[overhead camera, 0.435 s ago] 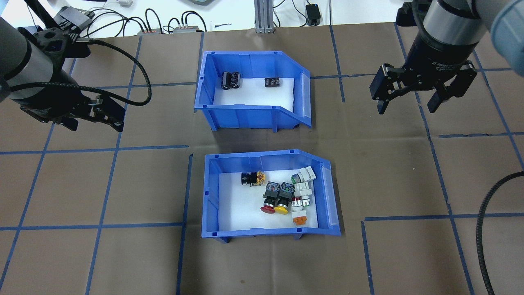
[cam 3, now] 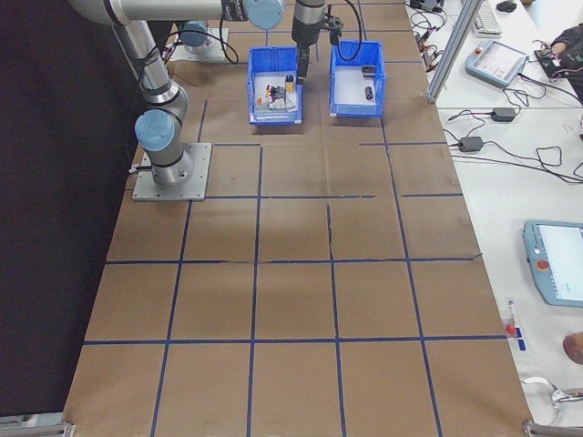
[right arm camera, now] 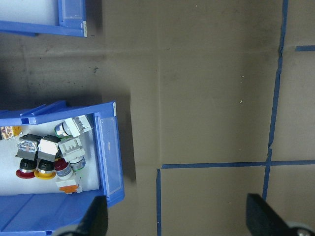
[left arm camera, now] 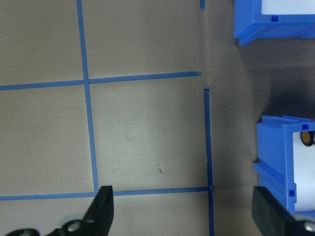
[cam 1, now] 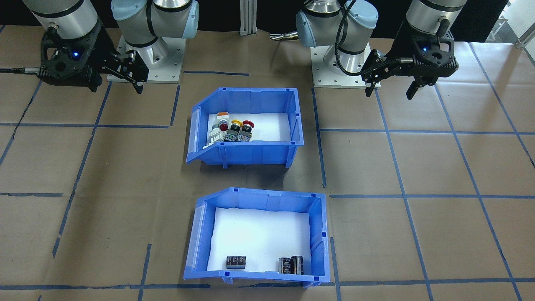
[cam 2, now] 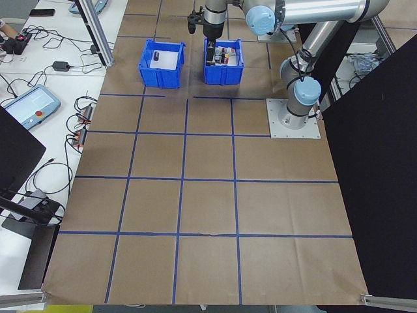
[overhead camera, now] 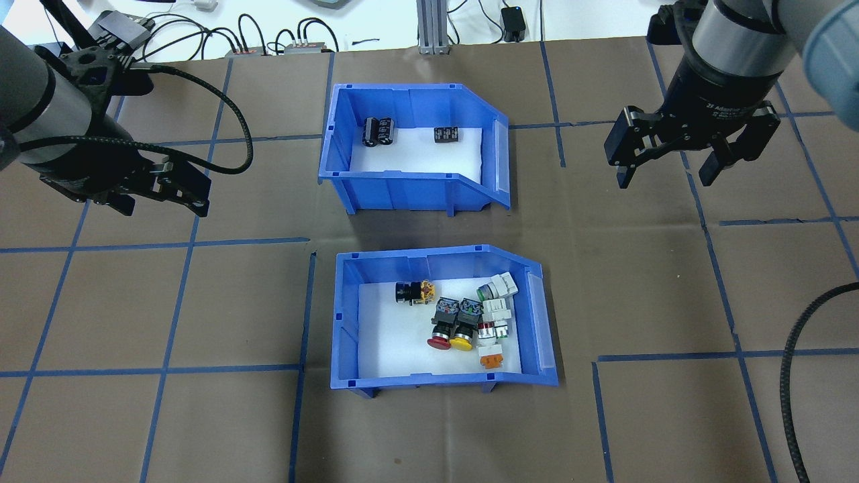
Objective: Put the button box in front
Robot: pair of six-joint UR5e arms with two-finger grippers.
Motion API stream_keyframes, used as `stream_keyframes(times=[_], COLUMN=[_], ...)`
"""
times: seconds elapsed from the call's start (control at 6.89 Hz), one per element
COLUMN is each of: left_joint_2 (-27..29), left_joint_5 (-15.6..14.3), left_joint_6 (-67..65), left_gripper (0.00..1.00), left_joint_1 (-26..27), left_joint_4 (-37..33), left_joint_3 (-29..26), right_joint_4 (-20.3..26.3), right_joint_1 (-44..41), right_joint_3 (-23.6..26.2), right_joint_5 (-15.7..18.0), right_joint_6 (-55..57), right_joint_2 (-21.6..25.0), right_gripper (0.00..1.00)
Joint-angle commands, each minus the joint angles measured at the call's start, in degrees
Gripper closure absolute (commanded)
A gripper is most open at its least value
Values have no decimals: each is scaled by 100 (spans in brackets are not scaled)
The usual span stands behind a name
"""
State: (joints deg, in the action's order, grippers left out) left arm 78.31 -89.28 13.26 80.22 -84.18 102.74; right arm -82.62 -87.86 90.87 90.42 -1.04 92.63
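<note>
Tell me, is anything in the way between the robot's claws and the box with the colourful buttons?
Nothing visible is. The button box sits on the table with bare brown paper on both sides. The left gripper and the right gripper both hover open off to the sides. The other blue bin sits farther back, away from either path.

table (overhead camera: 201, 429): brown paper cover, blue tape grid, seams and creases | far edge beyond both pincers: white bench (overhead camera: 376, 20) with black cables, small boxes, an aluminium post (overhead camera: 433, 27) | side views: white side tables (cam 2: 39, 78), cabled handheld pendants (cam 3: 556, 264), black panels (cam 2: 384, 182) on the robot's side | light: even, soft shadows
</note>
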Motion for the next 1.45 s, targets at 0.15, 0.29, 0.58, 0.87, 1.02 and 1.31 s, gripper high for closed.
stream_keyframes(times=[0.15,0.29,0.58,0.87,1.02,1.31], left_joint_2=[-26,-44,9,-314,-551,-869], left_joint_5=[217,287,376,385,385,402], left_joint_6=[9,-391,-2713,-4236,-5254,-7486], left_gripper=[0,0,1,1,1,1], left_joint_1=[28,28,37,81,255,887], left_joint_4=[-2,7,-19,-45,-124,-99], left_joint_3=[0,9,200,553,736,1254], right_joint_4=[0,-18,-490,-580,-563,-510], right_joint_1=[-3,-3,6,6,-3,-116], right_joint_3=[1,-17,-35,-340,-760,-1543], right_joint_5=[11,11,20,20,20,20], right_joint_6=[-1,-10,-307,-904,-1220,-1809], right_joint_2=[1,-25,-183,-472,-770,-1464], right_gripper=[0,0,0,0,0,0])
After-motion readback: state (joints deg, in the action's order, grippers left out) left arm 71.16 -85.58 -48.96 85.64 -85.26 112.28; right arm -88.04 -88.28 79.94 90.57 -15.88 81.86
